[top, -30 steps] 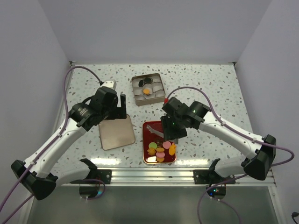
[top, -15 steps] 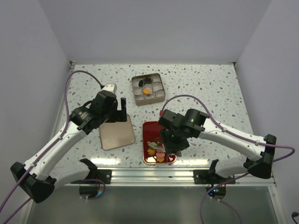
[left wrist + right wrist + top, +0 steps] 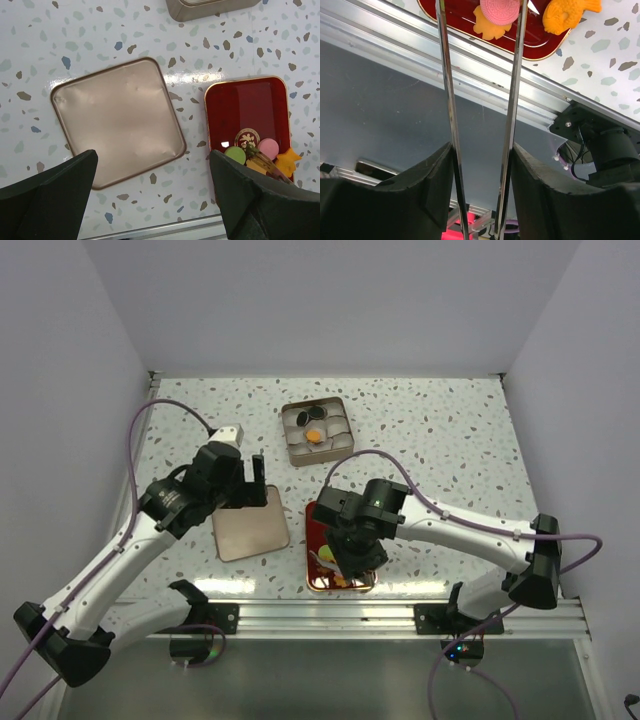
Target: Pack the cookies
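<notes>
Three cookies (image 3: 314, 437) are counted in one tin (image 3: 292, 450).
Tongs (image 3: 515, 75) are clamped by the right gripper (image 3: 482, 155) above one tray (image 3: 245, 110); the left gripper (image 3: 153, 160) is spread wide.

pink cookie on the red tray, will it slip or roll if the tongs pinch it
Probably slippery: the tongs are thin, smooth metal strips, and the pink cookie offers only a narrow edge. As a flat round disc it could roll if dropped on edge.
</notes>
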You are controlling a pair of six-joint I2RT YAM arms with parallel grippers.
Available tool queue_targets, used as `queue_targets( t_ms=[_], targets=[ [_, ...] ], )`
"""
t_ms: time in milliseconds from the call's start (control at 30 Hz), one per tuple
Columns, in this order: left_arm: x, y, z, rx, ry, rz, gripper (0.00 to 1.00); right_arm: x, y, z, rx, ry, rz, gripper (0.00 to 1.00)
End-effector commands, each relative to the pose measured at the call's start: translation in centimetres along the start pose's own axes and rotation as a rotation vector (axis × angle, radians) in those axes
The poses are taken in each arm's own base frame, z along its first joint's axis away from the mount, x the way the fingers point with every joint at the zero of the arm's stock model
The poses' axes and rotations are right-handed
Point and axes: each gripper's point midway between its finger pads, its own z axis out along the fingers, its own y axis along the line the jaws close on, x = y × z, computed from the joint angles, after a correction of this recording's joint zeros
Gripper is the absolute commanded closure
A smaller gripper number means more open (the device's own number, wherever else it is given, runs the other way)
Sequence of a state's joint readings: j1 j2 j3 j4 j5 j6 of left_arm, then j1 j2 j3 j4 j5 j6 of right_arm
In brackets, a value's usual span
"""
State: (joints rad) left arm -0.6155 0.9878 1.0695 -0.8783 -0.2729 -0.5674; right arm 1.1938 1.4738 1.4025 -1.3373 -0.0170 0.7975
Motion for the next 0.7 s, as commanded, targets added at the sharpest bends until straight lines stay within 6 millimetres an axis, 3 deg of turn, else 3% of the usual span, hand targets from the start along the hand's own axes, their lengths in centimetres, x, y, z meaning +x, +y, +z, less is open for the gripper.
queue_targets(
  t_ms=[0, 400, 667],
  targets=[
    [-0.4, 0.1, -0.5, 0.006, -0.035, -0.027, 0.0, -0.1, 0.2, -1.0, 0.011, -0.008, 0.016, 0.52],
    [-0.4, 0.8, -1.1, -0.009, -0.048, -0.003, 0.0, -0.6, 0.4, -0.6, 0.09, -0.003, 0.013, 0.65],
    [-1.1, 1.0, -1.7, -0.016, -0.067, 0.013, 0.0, -3.9, 0.4, -2.8, 0.156, -0.136, 0.049, 0.66]
  ],
)
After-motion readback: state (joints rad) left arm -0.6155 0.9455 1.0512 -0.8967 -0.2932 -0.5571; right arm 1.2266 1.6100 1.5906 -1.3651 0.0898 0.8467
